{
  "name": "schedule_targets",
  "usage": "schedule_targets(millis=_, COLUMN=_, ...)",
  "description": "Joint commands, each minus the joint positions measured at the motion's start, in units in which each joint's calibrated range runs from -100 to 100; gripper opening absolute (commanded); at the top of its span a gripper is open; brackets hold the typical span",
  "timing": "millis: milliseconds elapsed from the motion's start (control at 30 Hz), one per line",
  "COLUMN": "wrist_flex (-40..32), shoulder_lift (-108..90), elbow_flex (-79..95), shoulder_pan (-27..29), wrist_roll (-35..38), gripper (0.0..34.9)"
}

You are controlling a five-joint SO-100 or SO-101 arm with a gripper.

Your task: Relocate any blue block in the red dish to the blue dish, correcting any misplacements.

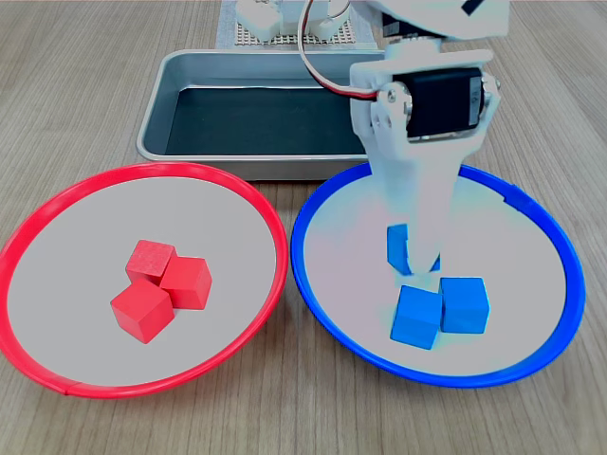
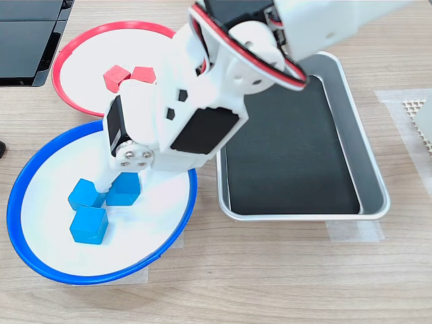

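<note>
While the white arm reached down over the blue dish (image 1: 313, 284), its end effector (image 1: 417, 256) stood nearly upright with its tips low inside the plate, at the blue block (image 1: 397, 245). That cube sat partly hidden behind the white fingers (image 1: 424, 227) in the first exterior view; in the second exterior view it showed as the cube (image 2: 124, 189) just under the arm's wrist. Being a cube, it had no long axis, and it looked to sit flat with its faces roughly square to the first exterior view. The fingers were close around it, yet whether they pressed it or stood slightly apart could not be told.

Two other blue cubes (image 1: 417, 318) (image 1: 464, 304) lay touching each other just in front of it, toward the near rim in the first exterior view. On the first exterior view's left, the red dish (image 1: 57, 213) held three red cubes (image 1: 161, 289) clustered together. Both plates rested on the wooden counter (image 1: 285, 417), with the metal tray (image 1: 180, 71) behind them
</note>
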Motion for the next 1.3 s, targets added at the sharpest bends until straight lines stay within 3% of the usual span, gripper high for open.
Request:
schedule_targets(millis=0, wrist_flex=-0.3, shoulder_lift=-0.2, elbow_flex=-2.5, shoulder_pan=0.3, wrist_roll=-0.1, gripper=10.2)
schedule_targets(millis=100, wrist_flex=0.8, shoulder_lift=-0.3, elbow_flex=-2.8, shoulder_pan=0.3, wrist_roll=0.0, gripper=12.4)
schedule_targets(millis=567, wrist_flex=1.8, shoulder_lift=-17.3, elbow_flex=7.8, shoulder_pan=1.5, wrist_roll=2.4, gripper=8.4)
schedule_targets(millis=900, wrist_flex=-13.2, shoulder_lift=-45.1, elbow_flex=32.8, shoulder_pan=7.9, wrist_roll=3.0, gripper=0.5)
schedule_targets(millis=1067, wrist_flex=-19.5, shoulder_lift=-60.8, elbow_flex=50.5, shoulder_pan=10.7, wrist_roll=2.9, gripper=0.4)
schedule_targets(millis=1267, wrist_flex=-12.2, shoulder_lift=-80.2, elbow_flex=67.7, shoulder_pan=11.2, wrist_roll=2.1, gripper=0.4)
